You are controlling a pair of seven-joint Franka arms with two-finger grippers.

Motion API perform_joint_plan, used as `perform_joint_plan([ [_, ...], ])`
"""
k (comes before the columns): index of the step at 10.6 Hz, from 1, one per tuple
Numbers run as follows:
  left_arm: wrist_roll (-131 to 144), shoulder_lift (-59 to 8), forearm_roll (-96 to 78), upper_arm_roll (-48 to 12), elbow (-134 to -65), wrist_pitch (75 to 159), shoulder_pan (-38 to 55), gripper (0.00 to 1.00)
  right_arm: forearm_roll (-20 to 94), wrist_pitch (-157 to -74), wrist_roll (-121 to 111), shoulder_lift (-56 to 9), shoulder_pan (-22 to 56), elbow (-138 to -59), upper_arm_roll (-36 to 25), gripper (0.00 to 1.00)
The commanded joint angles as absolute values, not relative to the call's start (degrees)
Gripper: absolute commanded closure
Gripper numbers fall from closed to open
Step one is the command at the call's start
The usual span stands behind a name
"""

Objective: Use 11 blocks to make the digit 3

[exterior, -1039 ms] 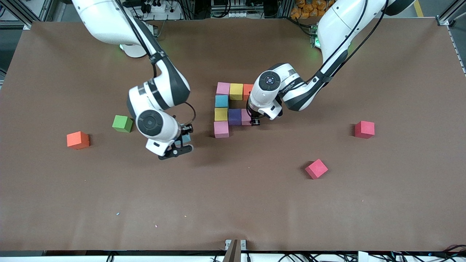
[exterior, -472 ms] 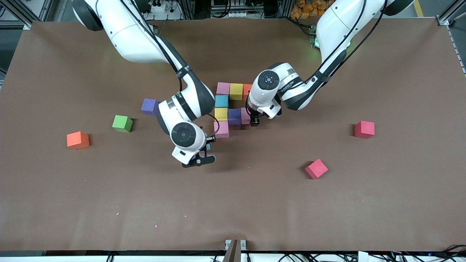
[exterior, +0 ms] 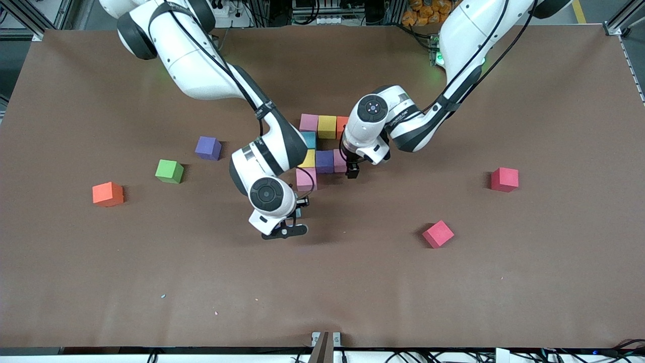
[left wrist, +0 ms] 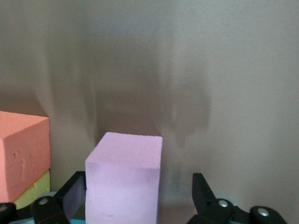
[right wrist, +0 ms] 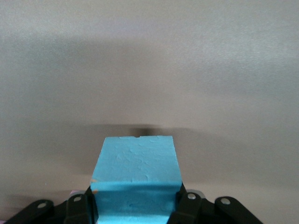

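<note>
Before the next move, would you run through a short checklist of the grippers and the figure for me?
1. Left gripper open over the pink block: ok.
2. That block beside the purple block in the middle bar: ok.
3. Right gripper shut on the blue block: ok.
4. Slot beside the column's end cube free: cannot tell, the right arm covers it.
5. Two red blocks loose, apart from both grippers: ok.

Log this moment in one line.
left pincer: open, at pink block | right pincer: holds blue block | digit 3: incomplete
</note>
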State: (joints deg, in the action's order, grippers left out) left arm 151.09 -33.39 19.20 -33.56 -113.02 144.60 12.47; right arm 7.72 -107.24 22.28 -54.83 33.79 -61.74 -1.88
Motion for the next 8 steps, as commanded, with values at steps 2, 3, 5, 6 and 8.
perform_joint_plan([
  [2,150.9,-24.7,20.7,-33.9,-113.9,139.0,11.2,0.0,8.3,-104.8,24.5,-58.9,34.7,-57.2,-1.9,1.0],
  [3,149.0,-23.3,20.7,-33.9,-113.8,137.9,10.2,0.0,8.3,-104.1,24.7,-59.3,34.7,-56.8,-1.8,1.0],
  [5,140.5,-22.2,20.6,-33.9,-113.7,136.3,7.7,0.0,8.3,-104.1,27.7,-59.5,35.2,-56.6,-0.8,1.0],
  [6,135.2,-22.1,20.6,-33.9,-113.5,136.2,4.9,0.0,8.3,-104.1,29.1,-59.9,35.2,-56.2,-0.5,1.0],
  [8,123.8,-22.9,20.5,-33.8,-110.7,134.5,-0.1,0.0,8.3,-104.1,30.8,-60.0,35.3,-56.1,1.0,1.0],
])
